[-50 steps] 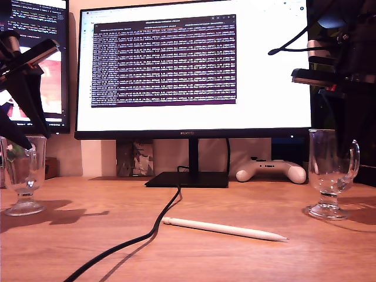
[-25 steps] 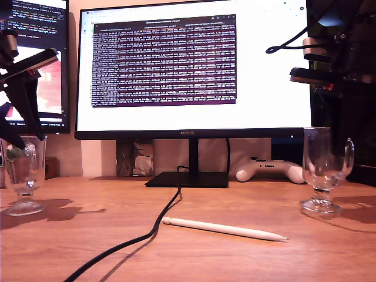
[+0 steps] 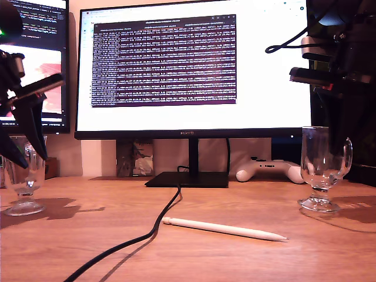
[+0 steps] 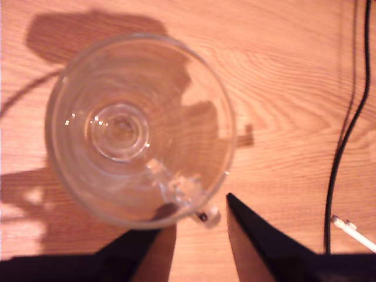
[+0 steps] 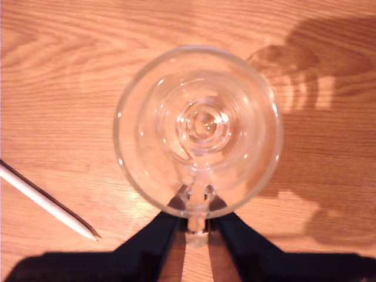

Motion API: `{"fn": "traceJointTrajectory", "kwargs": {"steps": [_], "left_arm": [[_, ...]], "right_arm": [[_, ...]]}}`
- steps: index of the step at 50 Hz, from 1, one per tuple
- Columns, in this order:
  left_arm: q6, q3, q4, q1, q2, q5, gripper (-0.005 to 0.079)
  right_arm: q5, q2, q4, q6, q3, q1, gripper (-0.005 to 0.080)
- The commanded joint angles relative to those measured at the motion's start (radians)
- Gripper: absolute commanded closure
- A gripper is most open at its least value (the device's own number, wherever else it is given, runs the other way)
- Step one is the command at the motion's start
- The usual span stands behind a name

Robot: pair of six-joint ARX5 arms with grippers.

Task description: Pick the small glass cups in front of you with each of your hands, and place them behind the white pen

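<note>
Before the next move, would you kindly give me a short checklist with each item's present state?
1. My second gripper shut on the clear glass mug by its handle: ok.
2. My first gripper shut on the other clear glass mug: not ok, jaws open around the handle.
3. Both mugs upright: ok.
4. Second gripper's mug lifted off the wooden desk: cannot tell.
5. Slim white pen in view for placing: ok.

My first hand (image 3: 26, 158) hung at nine o'clock in the exterior view, pointing down with its jaws apart. My second hand (image 5: 198, 216), at three o'clock, pinched the handle of a glass cup (image 5: 200, 129).
</note>
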Motion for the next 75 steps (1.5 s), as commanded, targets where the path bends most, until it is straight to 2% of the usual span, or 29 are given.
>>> {"fn": "traceJointTrajectory", "kwargs": {"steps": [1, 8, 17, 29, 36, 48, 63, 75], "left_arm": [[-0.003, -0.010, 0.009, -0.005, 0.001, -0.008, 0.0519], [0.006, -0.010, 0.008, -0.004, 0.001, -0.021, 0.0702], [0.036, -0.010, 0.005, -0.003, 0.001, -0.021, 0.0763], [0.113, -0.010, -0.050, -0.003, 0.000, -0.024, 0.0765], [0.200, -0.007, -0.067, -0.012, -0.002, -0.025, 0.0765], [0.311, 0.035, -0.069, -0.088, -0.003, -0.063, 0.0765], [0.364, 0.064, -0.042, -0.185, -0.003, -0.085, 0.0765], [0.367, 0.068, 0.008, -0.208, -0.003, -0.085, 0.0765]], "right_arm": [[-0.001, 0.005, 0.014, -0.003, 0.006, 0.005, 0.0765], [-0.001, 0.005, 0.020, -0.003, 0.006, 0.005, 0.0765], [-0.002, 0.005, 0.028, -0.002, 0.006, 0.005, 0.0765], [-0.010, 0.005, 0.029, -0.002, 0.006, 0.005, 0.0765], [-0.037, 0.005, 0.028, -0.002, 0.006, 0.005, 0.0765], [-0.057, 0.005, 0.032, -0.023, 0.006, 0.050, 0.0765], [-0.097, 0.005, 0.022, -0.024, 0.006, 0.124, 0.0765], [-0.111, 0.005, -0.025, -0.016, 0.006, 0.163, 0.0765]]}}
